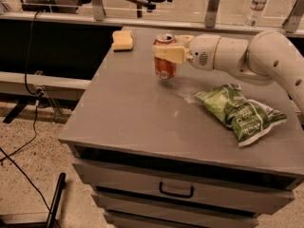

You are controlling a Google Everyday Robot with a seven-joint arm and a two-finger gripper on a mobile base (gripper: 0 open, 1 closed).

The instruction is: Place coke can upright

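Note:
The coke can (165,66) is a small red can with a silver top. It stands upright at the back middle of the grey cabinet top (137,118), and whether its base touches the surface I cannot tell. My gripper (167,52) reaches in from the right on a white arm (247,58). Its cream fingers (170,54) are opening around the can's upper half.
A green chip bag (240,112) lies on the right side of the top. A yellow sponge (122,40) sits at the back left corner. A clear water bottle (257,4) stands on the ledge behind. Drawers (175,190) face front below; cables run on the floor at left.

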